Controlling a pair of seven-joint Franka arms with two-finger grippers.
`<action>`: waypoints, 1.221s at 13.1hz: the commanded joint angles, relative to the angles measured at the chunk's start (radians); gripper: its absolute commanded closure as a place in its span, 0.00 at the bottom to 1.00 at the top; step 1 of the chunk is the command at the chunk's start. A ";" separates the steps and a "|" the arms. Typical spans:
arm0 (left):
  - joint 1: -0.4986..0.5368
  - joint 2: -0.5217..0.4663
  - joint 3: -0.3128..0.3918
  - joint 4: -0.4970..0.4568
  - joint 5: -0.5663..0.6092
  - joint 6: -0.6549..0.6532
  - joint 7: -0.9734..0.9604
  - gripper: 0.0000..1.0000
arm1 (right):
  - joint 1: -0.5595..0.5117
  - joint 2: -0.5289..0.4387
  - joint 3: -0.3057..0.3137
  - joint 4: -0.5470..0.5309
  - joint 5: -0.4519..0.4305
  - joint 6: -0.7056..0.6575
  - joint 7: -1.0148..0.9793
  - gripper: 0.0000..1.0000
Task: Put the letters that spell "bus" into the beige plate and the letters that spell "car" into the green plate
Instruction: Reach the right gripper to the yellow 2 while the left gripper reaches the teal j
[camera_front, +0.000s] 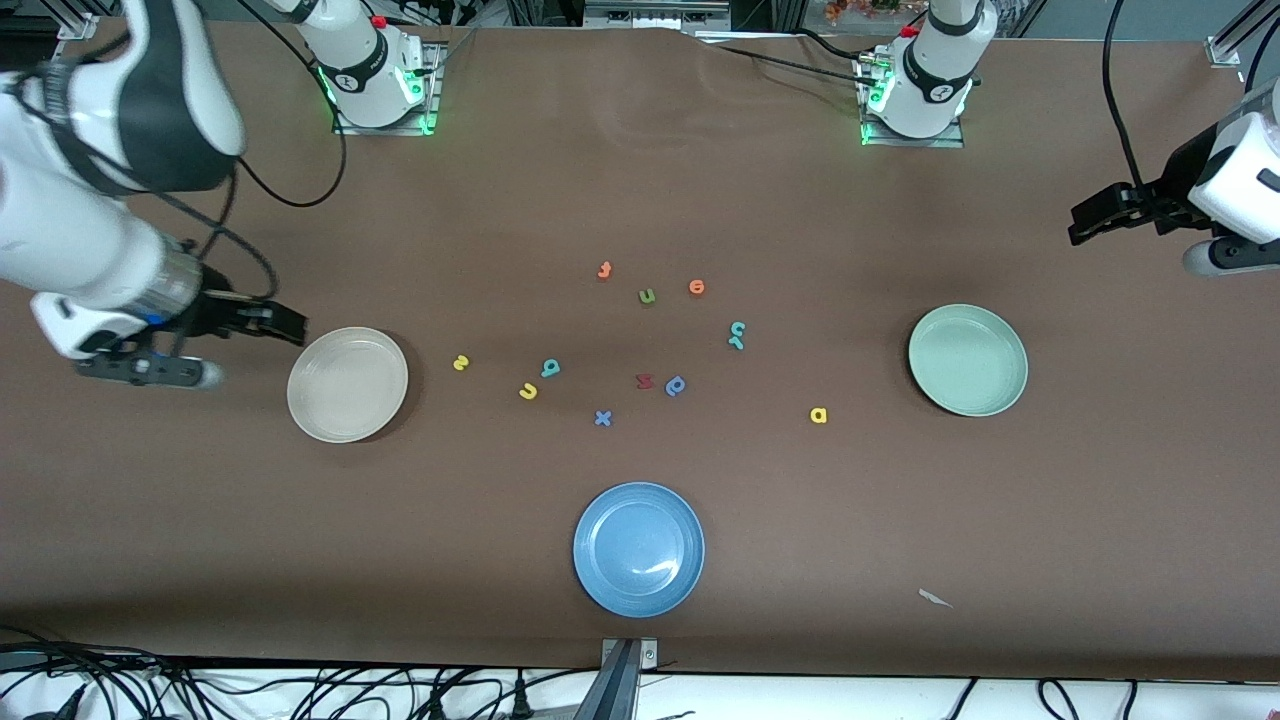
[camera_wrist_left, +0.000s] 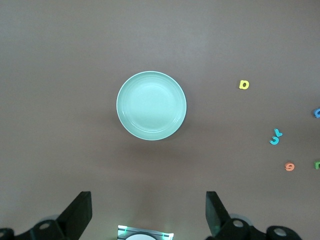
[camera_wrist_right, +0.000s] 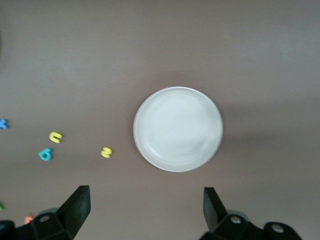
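The beige plate (camera_front: 347, 384) (camera_wrist_right: 178, 129) lies empty toward the right arm's end. Beside it on the table are the yellow "s" (camera_front: 461, 363) (camera_wrist_right: 106, 152), the teal "b" (camera_front: 550, 368) (camera_wrist_right: 45, 154) and the yellow "u" (camera_front: 528, 391) (camera_wrist_right: 56, 137). The green plate (camera_front: 967, 360) (camera_wrist_left: 151, 105) lies empty toward the left arm's end. The teal "c" and "r" (camera_front: 737, 335) (camera_wrist_left: 276, 137) touch each other; the yellow "a" (camera_front: 818, 415) (camera_wrist_left: 243, 85) lies nearer the camera. My right gripper (camera_front: 290, 325) (camera_wrist_right: 145, 210) hangs open over bare table beside the beige plate. My left gripper (camera_front: 1085, 220) (camera_wrist_left: 148, 212) hangs open over bare table beside the green plate.
A blue plate (camera_front: 638, 549) lies near the front edge. Mid-table are other letters: orange "f" (camera_front: 604, 270), olive "u" (camera_front: 647, 296), orange "e" (camera_front: 697, 288), red "z" (camera_front: 645, 381), blue "p" (camera_front: 676, 386), blue "x" (camera_front: 602, 418). A paper scrap (camera_front: 935, 598) lies near the front.
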 joint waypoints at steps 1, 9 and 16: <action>-0.006 0.021 -0.005 0.036 0.023 -0.017 0.010 0.00 | 0.061 0.074 -0.005 0.025 0.011 0.031 0.138 0.00; -0.032 0.072 -0.057 0.020 0.025 -0.024 0.018 0.00 | 0.138 0.186 -0.005 -0.143 0.014 0.236 0.297 0.01; -0.085 0.163 -0.060 0.016 -0.108 -0.020 0.021 0.00 | 0.140 0.189 0.023 -0.387 0.015 0.571 0.358 0.01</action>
